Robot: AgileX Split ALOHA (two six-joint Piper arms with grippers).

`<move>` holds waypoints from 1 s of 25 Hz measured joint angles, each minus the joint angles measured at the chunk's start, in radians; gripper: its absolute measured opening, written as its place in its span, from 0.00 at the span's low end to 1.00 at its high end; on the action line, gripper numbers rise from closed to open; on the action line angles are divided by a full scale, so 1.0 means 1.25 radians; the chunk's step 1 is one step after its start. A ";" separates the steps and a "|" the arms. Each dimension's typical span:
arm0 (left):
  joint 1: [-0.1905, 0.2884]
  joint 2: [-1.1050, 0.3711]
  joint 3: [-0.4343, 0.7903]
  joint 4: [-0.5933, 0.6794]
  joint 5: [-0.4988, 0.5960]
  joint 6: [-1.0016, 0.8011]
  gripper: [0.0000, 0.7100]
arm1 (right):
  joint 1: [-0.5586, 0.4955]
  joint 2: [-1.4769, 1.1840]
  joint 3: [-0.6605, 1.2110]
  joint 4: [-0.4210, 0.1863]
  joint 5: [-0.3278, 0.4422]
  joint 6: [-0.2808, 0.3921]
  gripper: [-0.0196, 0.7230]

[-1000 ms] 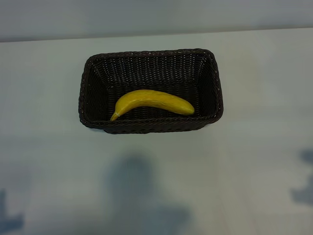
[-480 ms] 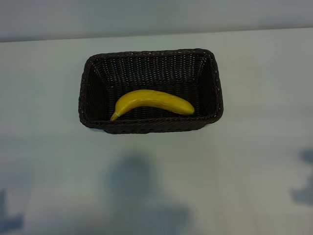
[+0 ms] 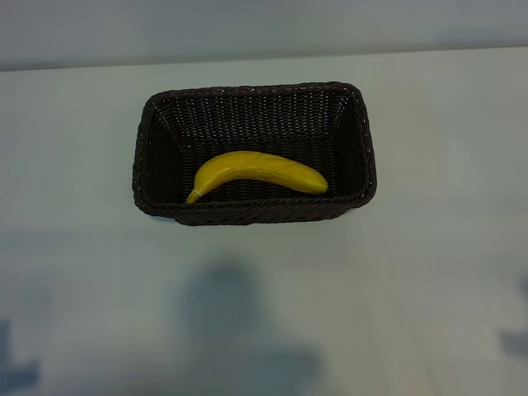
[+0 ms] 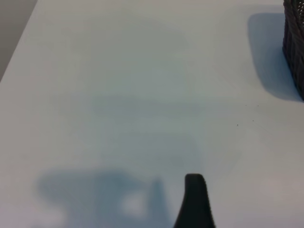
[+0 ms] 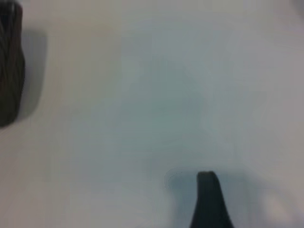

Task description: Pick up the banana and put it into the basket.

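The banana (image 3: 257,172) lies inside the basket (image 3: 252,95), on its floor toward the near wall. Its long axis runs left to right, stem at the left and blunt end at the right, following the basket's longer side. The basket sits on the worktop (image 3: 445,272) a little left of centre and toward the far side.

Neither hand is near it. The left hand (image 4: 194,202) shows only one dark fingertip over bare worktop, with a corner of the basket at the edge of its wrist view. The right hand (image 5: 209,202) likewise shows one fingertip, the basket's end a dark mass at the margin. Both stand wide and hold nothing. In the exterior view neither arm appears, only faint shadows at the near left and near right corners.

As I judge it, the task is finished: the banana is in the basket and nothing grips it. The basket lies far from both hands, between them; neither looks clearly nearer, and no further reach seems called for.
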 joint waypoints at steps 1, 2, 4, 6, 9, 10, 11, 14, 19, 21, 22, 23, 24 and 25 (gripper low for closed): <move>0.000 0.000 0.000 0.000 0.000 0.000 0.81 | -0.007 -0.016 0.000 0.000 0.000 0.000 0.68; 0.000 0.000 0.000 0.000 0.000 0.000 0.81 | -0.014 -0.026 0.000 0.001 0.000 0.000 0.68; 0.000 0.000 0.000 0.000 0.000 0.000 0.81 | -0.028 -0.030 0.001 0.001 0.000 0.001 0.68; 0.000 0.000 0.000 0.000 0.000 0.000 0.81 | -0.041 -0.030 0.001 0.001 0.000 0.001 0.68; 0.000 0.000 0.000 0.000 0.000 0.000 0.81 | -0.061 -0.030 0.001 0.001 0.000 0.001 0.68; 0.000 0.000 0.000 0.000 0.000 0.000 0.81 | -0.069 -0.030 0.001 0.001 0.000 0.001 0.68; 0.000 0.000 0.000 0.000 0.000 0.002 0.81 | -0.079 -0.030 0.001 0.001 0.000 0.001 0.68; 0.000 0.000 0.000 0.000 0.000 0.002 0.81 | -0.096 -0.030 0.001 0.001 0.000 0.001 0.68; 0.000 0.000 0.000 0.000 0.000 0.002 0.81 | -0.096 -0.030 0.001 0.001 0.000 0.001 0.68; 0.000 0.000 0.000 0.000 0.000 0.002 0.81 | -0.096 -0.030 0.001 0.001 0.000 0.001 0.68; 0.000 0.000 0.000 0.000 0.000 0.002 0.81 | -0.096 -0.030 0.001 0.001 0.000 0.001 0.68; 0.000 0.000 0.000 0.000 0.000 0.002 0.81 | -0.096 -0.030 0.001 0.001 0.000 0.001 0.68; 0.000 0.000 0.000 0.000 0.000 0.002 0.81 | -0.096 -0.030 0.001 0.001 0.000 0.001 0.68; 0.000 0.000 0.000 0.000 0.000 0.002 0.81 | -0.096 -0.030 0.001 0.001 0.000 0.001 0.68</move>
